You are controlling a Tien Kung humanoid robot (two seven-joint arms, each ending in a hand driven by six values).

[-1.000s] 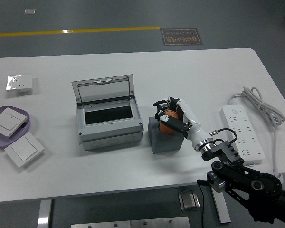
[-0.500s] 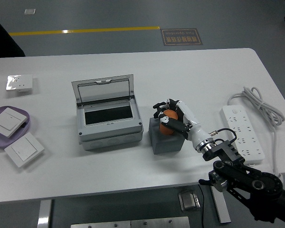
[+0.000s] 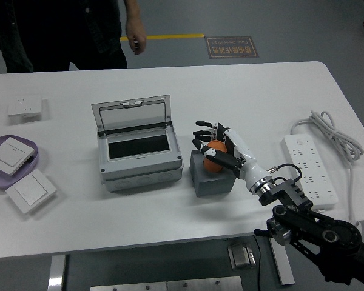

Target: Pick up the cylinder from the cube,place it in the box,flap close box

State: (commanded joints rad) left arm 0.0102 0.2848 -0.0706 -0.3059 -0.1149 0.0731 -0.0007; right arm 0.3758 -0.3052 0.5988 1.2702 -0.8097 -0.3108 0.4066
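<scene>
We saw our right arm (image 3: 315, 230) was black with round joints and a thin black cable, ending in a white-shelled right hand (image 3: 221, 148) with black fingers (image 3: 201, 124).

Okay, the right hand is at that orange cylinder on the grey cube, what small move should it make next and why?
Probably close the fingers around the cylinder. The right hand has its fingers open at the orange cylinder, which seems to sit on the grey cube. The box stands just left of the cube with its lid raised, so closing the fingers first lets the cylinder be carried over the box's opening.
</scene>
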